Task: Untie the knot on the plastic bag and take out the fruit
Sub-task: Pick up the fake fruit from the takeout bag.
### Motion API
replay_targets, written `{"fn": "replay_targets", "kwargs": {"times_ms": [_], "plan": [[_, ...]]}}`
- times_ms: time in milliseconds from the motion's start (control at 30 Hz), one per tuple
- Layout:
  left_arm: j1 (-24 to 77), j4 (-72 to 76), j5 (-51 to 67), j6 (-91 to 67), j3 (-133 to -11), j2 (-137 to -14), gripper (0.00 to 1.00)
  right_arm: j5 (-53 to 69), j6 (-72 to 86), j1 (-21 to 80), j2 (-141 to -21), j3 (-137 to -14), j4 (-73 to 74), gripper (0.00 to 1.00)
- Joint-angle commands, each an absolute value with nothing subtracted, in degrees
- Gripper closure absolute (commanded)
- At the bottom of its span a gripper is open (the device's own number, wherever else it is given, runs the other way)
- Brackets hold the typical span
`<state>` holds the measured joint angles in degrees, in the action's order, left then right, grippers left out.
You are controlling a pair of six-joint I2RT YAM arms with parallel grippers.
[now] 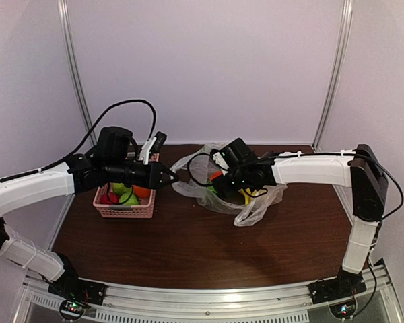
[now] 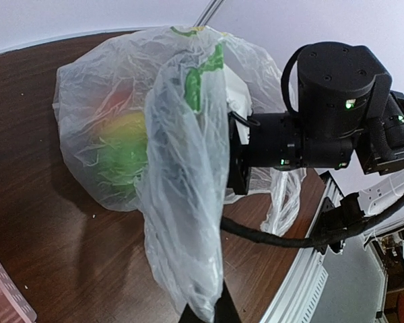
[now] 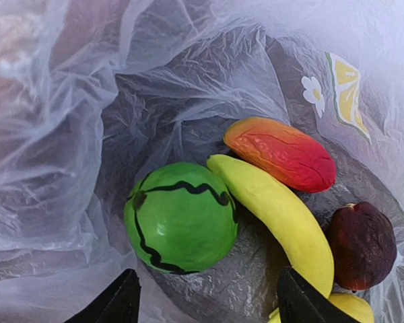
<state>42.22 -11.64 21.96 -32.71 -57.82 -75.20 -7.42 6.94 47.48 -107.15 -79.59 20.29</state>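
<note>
The left pincer (image 2: pixel 205 311) is clamped on a fold of the plastic bag (image 2: pixel 121 134), holding that film stretched out from the rest of the bag. The right pincer (image 3: pixel 207 296) sits inside the bag's mouth, jaws spread, nothing between them. No knot shows anywhere, so the untying looks done. The fruit is not yet out: a green ball (image 3: pixel 182 225), a long yellow piece (image 3: pixel 276 212), an orange-red one (image 3: pixel 281 153) and a dark red one (image 3: pixel 361 245) lie together at the bag's bottom on the table (image 1: pixel 209 249). Lifting them out appears to be what remains. A pink basket (image 1: pixel 124 210) beside the bag holds other coloured pieces.
</note>
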Motion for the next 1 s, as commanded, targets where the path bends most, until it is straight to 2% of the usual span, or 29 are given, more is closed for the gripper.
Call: {"fn": "replay_targets", "kwargs": {"times_ms": [0, 533, 700, 800, 867, 967], "plan": [[42.5, -11.1, 23.1, -31.5, -59.8, -76.0, 1.0, -5.5, 11.3, 47.5, -110.0, -81.5, 15.6, 0.27], [42.5, -11.1, 23.8, -31.6, -59.6, -75.9, 1.0, -3.8, 13.2, 45.9, -120.3, -87.7, 14.0, 0.13], [42.5, -11.0, 23.7, -31.8, -59.4, -75.8, 1.0, -3.7, 13.1, 45.6, -122.5, -89.5, 14.5, 0.11], [42.5, -11.1, 23.5, -31.9, -59.3, -75.7, 1.0, -3.6, 13.0, 45.4, -123.0, -90.0, 14.6, 0.14], [42.5, -11.1, 23.5, -31.9, -59.2, -75.6, 1.0, -3.5, 13.0, 45.3, -123.0, -90.1, 14.7, 0.22], [42.5, -11.0, 23.2, -31.9, -58.9, -75.5, 1.0, -3.2, 13.2, 45.4, -122.9, -89.9, 14.7, 0.28]]}}
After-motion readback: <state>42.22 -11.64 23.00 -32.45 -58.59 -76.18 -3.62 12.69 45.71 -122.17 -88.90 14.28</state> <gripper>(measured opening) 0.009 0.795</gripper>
